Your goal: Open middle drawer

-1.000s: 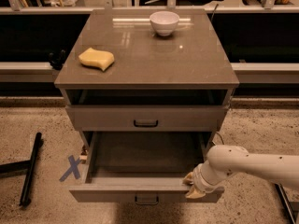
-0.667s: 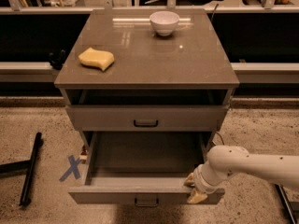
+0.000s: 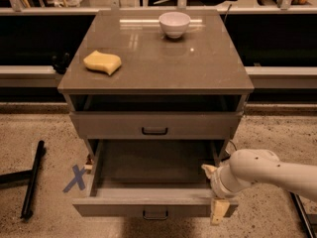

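We note the middle drawer (image 3: 148, 170) standing pulled far out of the desk (image 3: 163, 58), its bare floor showing, its small black handle (image 3: 155, 213) at the centre of the front panel near the bottom edge of the view.

The upper drawer (image 3: 114, 125) above it sits flush.

The pincer (image 3: 213, 191) is at the right end of the open drawer's front. One pale finger (image 3: 208, 168) is inside the drawer by the right wall, the other hangs down outside the front panel. They are spread wider than the panel, so we read the pincer as released, gripping nothing.

The white arm (image 3: 267, 170) enters from the right.

On the desk top there is a white bowl (image 3: 174, 24) at the back and a yellow sponge (image 3: 102, 62) to the left, well apart.

On the floor to the left we see a blue X mark (image 3: 76, 178) and a black bar (image 3: 32, 180).
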{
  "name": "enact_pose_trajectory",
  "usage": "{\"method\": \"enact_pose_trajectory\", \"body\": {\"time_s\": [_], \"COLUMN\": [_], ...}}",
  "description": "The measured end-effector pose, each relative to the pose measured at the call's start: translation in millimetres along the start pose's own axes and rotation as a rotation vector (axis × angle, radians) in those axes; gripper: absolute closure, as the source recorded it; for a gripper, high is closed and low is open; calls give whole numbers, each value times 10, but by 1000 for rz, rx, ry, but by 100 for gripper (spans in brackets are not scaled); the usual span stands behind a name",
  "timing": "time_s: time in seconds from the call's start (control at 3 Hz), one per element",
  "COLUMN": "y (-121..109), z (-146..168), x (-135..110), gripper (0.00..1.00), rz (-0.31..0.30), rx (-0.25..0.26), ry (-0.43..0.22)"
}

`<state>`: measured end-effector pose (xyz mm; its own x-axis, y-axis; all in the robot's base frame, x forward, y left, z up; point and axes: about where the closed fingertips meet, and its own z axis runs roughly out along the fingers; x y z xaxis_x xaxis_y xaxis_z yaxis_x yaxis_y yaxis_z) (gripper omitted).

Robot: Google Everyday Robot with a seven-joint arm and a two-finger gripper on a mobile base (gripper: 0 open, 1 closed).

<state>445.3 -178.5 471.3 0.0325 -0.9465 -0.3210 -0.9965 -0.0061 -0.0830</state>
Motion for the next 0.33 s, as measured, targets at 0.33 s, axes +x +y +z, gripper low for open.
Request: {"method": "enact_pose_trajectory", "body": {"time_s": [0.33], "y": [-69], "z": [-367], "x": [87], "gripper": [0], "rz": [6], "rx": [73], "ry": [-4]}}
